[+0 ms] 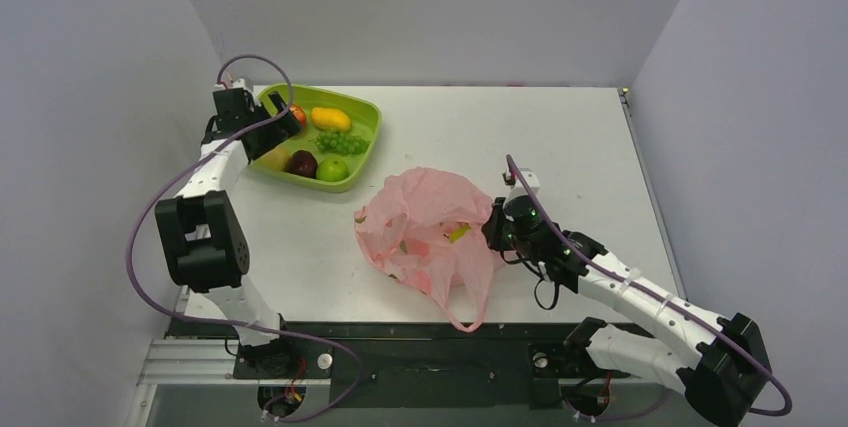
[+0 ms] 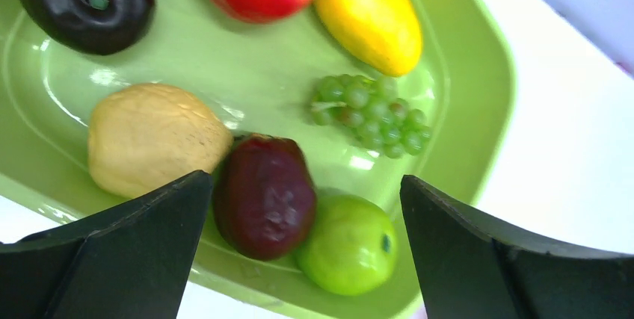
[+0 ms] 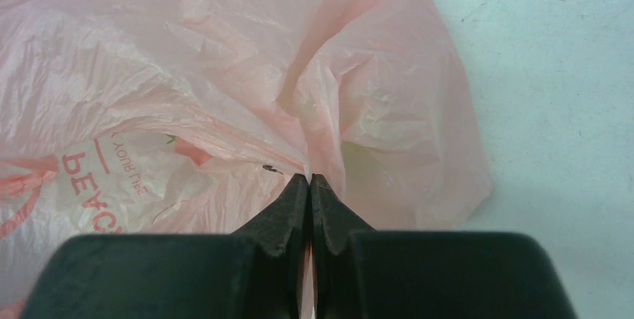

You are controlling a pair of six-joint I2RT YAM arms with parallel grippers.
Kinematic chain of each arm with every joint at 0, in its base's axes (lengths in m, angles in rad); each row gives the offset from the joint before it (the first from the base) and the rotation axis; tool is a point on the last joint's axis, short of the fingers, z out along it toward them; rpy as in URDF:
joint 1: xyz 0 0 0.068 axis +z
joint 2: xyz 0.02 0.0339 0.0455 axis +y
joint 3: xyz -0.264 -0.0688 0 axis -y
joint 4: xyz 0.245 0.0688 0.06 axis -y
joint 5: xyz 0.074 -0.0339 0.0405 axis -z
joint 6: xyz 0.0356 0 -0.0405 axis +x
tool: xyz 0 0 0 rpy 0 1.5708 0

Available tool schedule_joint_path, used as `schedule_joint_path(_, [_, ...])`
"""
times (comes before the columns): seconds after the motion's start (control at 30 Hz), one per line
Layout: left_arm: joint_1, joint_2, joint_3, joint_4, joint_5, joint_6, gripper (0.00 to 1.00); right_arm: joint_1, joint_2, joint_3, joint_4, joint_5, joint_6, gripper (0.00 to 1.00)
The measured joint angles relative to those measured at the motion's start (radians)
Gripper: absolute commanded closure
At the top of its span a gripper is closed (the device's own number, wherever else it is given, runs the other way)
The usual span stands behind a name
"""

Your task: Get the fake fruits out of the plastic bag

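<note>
— The plastic bag (image 1: 425, 232), which way does it lie for you?

— You see it in the middle of the top view, pink and crumpled. Its long axis goes from the upper middle down to the lower right, and its narrow end points to the bottom edge. Your right gripper (image 1: 492, 229) is closed tight on a fold at its right side.

— And the fake fruits (image 2: 265, 196)?

— Several lie in the green tray (image 1: 372, 125), upper left, with a mango (image 2: 370, 16) and grapes (image 2: 370, 113). Your left gripper (image 2: 305, 179) hangs over them, jaws wide apart, holding nothing.

— The surface, the room?

— You have a white table (image 1: 560, 147) and pale grey walls (image 1: 400, 7) on three sides.
</note>
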Motion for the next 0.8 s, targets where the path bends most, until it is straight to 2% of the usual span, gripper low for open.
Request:
schedule_joint_path(0.2, [-0.053, -0.190, -0.112, 0.034, 0.105, -0.072, 0.07, 0.000, 0.064, 0.069, -0.032, -0.035, -0.016, 1.00])
schedule_joint_path(0.4, [-0.115, -0.631, -0.468, 0.078, 0.277, -0.143, 0.10, 0.013, 0.219, 0.235, -0.079, -0.093, -0.091, 1.00])
schedule_joint_path(0.5, [-0.161, -0.822, -0.579, 0.050, 0.335, -0.168, 0.10, 0.046, 0.309, 0.349, -0.105, -0.113, -0.139, 1.00])
schedule_joint_path(0.67, [-0.261, -1.088, -0.641, -0.040, 0.384, -0.239, 0.07, 0.168, 0.448, 0.549, -0.144, -0.140, -0.232, 1.00])
schedule_joint_path(0.8, [-0.278, -1.277, -0.607, -0.140, 0.396, -0.257, 0.04, 0.283, 0.538, 0.658, -0.172, -0.180, -0.304, 1.00])
